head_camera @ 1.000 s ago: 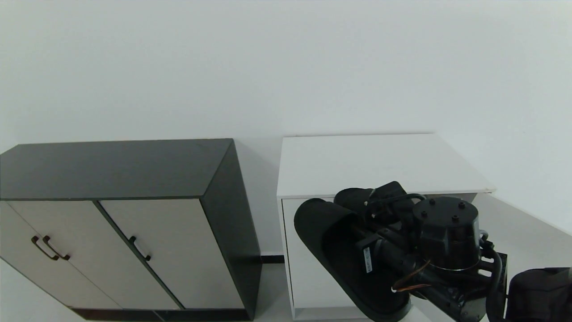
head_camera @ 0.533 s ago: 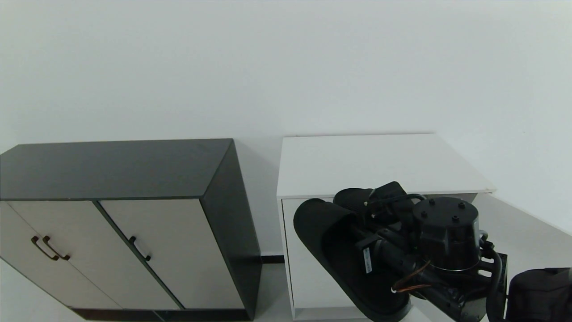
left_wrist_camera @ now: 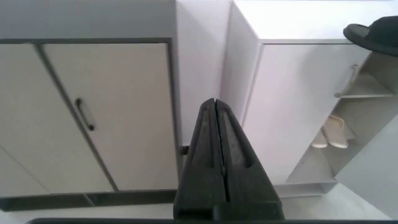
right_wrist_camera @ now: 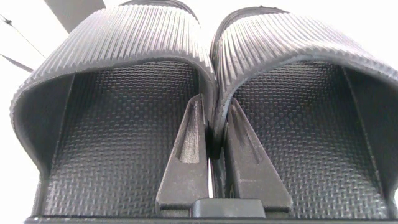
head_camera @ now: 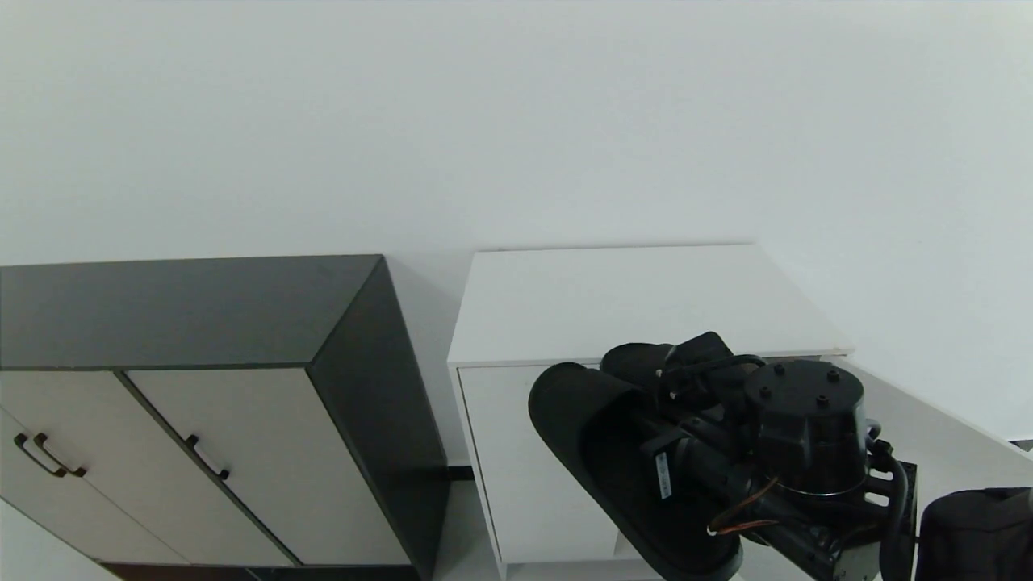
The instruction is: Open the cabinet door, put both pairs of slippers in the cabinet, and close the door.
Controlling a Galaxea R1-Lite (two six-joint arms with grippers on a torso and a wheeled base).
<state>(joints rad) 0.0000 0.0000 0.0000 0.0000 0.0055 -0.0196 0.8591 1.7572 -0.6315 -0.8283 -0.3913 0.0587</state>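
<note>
Before the white cabinet (head_camera: 516, 460), right end effector (right_wrist_camera: 214, 109) pinches two black slippers (right_wrist_camera: 124, 56); left end effector (left_wrist_camera: 215, 111) closed.

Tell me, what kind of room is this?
Likely a home entryway mock-up: white open cabinet with pale slippers inside, black cabinet with beige doors, black ribbed rubber slippers.

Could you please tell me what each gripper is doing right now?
Left gripper: shut, holding nothing.
Right gripper: shut on the black slippers, pinching their two inner walls together.
</note>
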